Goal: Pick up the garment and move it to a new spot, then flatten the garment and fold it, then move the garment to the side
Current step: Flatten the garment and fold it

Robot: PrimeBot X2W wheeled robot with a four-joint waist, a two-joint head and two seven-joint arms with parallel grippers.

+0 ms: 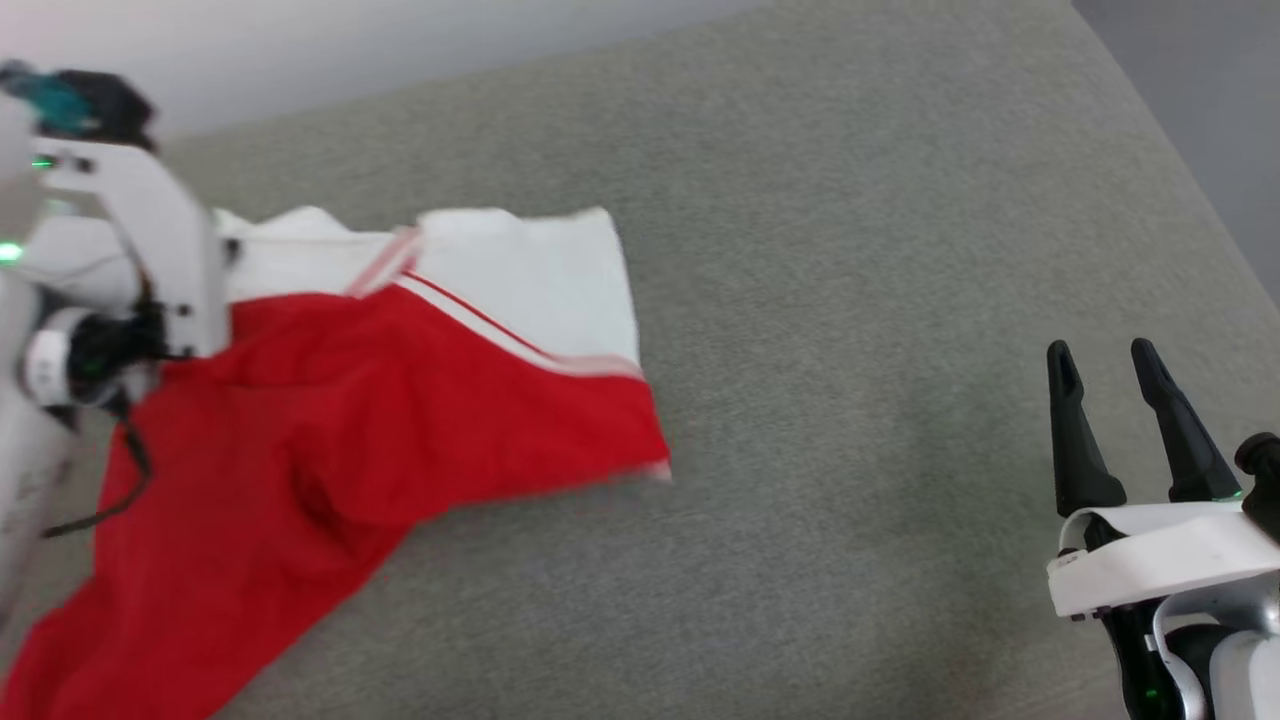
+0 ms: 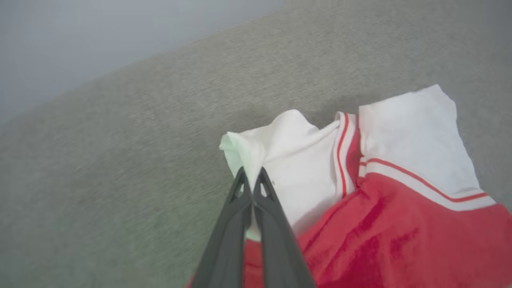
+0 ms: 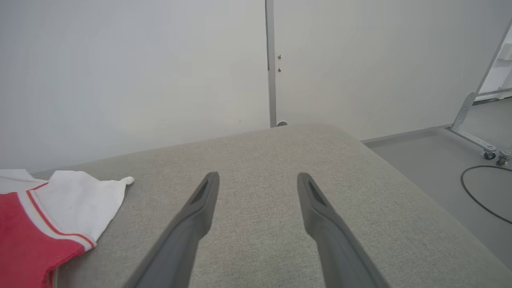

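The garment (image 1: 400, 420), a red shirt with white sleeve panels and thin red-and-white trim, lies crumpled on the left of the grey padded surface (image 1: 850, 300). Its lettering is hidden. In the left wrist view my left gripper (image 2: 252, 176) is shut on a white fold of the garment (image 2: 400, 224) near its collar edge. My left arm covers the shirt's left side in the head view. My right gripper (image 1: 1105, 365) stands open at the lower right, well clear of the cloth. In the right wrist view the same gripper (image 3: 258, 180) is open and holds nothing, with the garment (image 3: 60, 216) far to its left.
The grey surface (image 3: 280, 160) runs wide and bare to the right of the shirt. A white wall (image 3: 160, 60) stands behind it. Beyond the right edge lies grey floor with a black cable (image 3: 480, 192) and a wheeled metal frame (image 3: 476, 116).
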